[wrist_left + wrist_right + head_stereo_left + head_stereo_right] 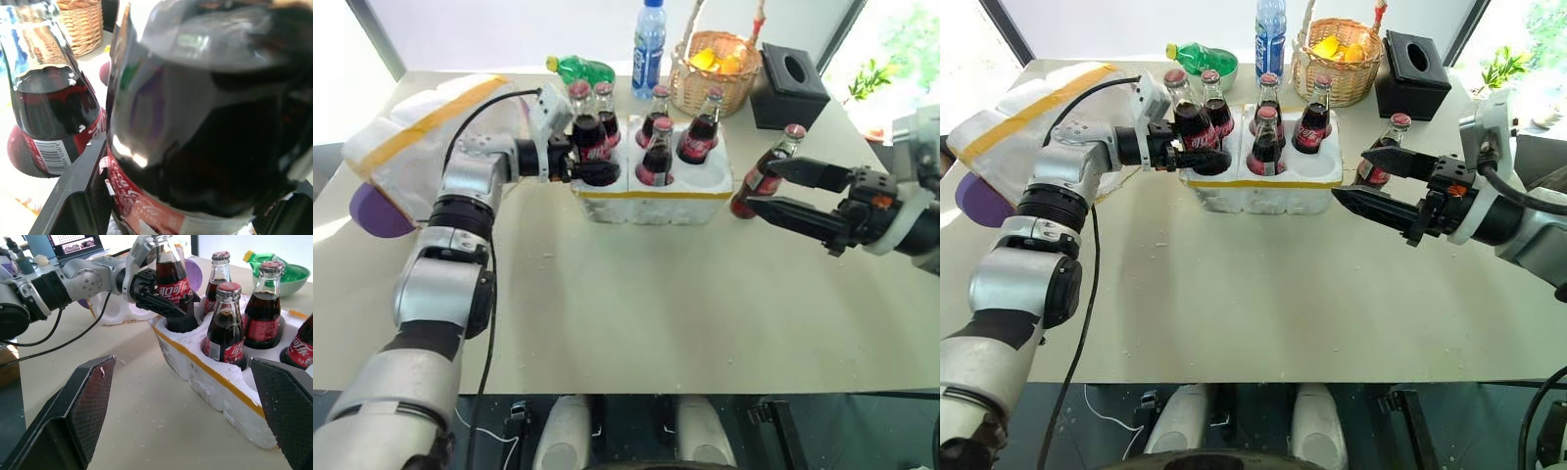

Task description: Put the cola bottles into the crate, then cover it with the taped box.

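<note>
bottle work is nearly done: the left gripper has its black fingers closed round the label of a cola bottle, which stands cap up in the near left well of the crate. four more cola bottles stand upright in other wells, and one near well looks empty. the last bottle stands on the table just beside the crate's right end, beyond the tips of the wide-open, empty fingers of the right gripper

to finish this step well, i'd judge the held bottle should be kept vertical, long axis straight up and down, pressed fully into its well before the fingers let go, then the hand drawn away sideways so it doesn't knock the neighbour behind it

the taped box lies at the far left of the table, behind the left arm, tilted on its side, yellow band running diagonally
</note>
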Robot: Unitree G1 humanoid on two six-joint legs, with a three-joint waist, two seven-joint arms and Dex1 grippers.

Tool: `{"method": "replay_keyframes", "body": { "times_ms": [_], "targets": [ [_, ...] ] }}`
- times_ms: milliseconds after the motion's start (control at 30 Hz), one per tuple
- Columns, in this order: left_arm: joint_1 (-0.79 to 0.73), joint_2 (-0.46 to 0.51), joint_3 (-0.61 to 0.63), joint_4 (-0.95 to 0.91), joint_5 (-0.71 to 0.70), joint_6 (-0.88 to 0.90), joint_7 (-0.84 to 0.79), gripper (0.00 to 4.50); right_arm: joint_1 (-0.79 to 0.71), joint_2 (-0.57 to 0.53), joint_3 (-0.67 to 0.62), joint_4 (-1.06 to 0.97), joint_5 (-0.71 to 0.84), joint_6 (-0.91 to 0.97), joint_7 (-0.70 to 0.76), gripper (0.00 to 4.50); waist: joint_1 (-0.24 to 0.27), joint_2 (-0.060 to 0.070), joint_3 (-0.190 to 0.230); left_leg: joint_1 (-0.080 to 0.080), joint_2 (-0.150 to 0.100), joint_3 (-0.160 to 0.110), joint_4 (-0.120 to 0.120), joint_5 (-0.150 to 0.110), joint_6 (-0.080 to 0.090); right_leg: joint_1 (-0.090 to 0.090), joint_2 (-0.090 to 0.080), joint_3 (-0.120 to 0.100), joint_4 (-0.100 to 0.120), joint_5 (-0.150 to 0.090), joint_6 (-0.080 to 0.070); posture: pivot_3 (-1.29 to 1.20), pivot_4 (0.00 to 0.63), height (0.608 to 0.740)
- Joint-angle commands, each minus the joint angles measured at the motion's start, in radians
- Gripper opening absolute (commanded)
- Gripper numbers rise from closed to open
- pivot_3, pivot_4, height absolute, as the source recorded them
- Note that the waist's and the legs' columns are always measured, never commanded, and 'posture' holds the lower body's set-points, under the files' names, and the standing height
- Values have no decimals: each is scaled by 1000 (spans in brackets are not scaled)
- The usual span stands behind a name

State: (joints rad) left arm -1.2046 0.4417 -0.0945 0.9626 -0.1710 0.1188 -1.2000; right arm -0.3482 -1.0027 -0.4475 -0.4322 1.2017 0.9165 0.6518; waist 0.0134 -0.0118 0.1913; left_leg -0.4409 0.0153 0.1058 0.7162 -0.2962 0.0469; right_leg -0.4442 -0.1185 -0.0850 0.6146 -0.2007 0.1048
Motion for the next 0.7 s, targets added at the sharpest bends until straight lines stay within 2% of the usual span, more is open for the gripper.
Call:
{"method": "replay_keyframes", "body": {
  "times_ms": [33,100,167,367,467,600,700],
  "targets": [
    [29,-16,-22,-1,58,-77,15,2837,-12,5,-25,-17,-4,-21,-6,4500,0,0,0,0,0,0,0,0,0,0,0,0,0,0,0,0,150,740],
    [31,-28,-16,13,68,-69,38,3880,-20,8,-13,-11,-19,-28,-9,4500,0,0,0,0,0,0,0,0,0,0,0,0,0,0,0,0,150,740],
    [30,-30,-5,13,74,-78,55,4481,-21,5,5,-2,-63,-41,-10,4500,0,1,-1,1,1,-1,1,0,0,1,0,0,-1,0,0,0,150,740],
    [23,35,80,-109,-14,18,7,4481,8,7,-2,32,-159,-70,-12,4500,0,1,-1,1,1,-2,2,0,0,1,-1,0,-1,0,1,0,150,740],
    [60,119,146,-315,-130,213,-73,4481,41,20,-20,42,-208,-78,-53,4500,-4,1,-1,0,2,-2,2,0,0,1,0,0,1,0,1,0,150,740],
    [188,259,211,-689,-325,550,-131,4481,94,59,-29,56,-269,-77,-116,4500,-6,2,-1,0,2,-2,1,0,0,0,0,0,1,0,1,0,150,740],
    [327,327,244,-933,-421,667,-113,4481,121,110,8,62,-359,-109,-178,4500,-2,2,-2,2,2,-2,2,0,0,2,0,1,0,0,1,0,150,740]
  ]
}}
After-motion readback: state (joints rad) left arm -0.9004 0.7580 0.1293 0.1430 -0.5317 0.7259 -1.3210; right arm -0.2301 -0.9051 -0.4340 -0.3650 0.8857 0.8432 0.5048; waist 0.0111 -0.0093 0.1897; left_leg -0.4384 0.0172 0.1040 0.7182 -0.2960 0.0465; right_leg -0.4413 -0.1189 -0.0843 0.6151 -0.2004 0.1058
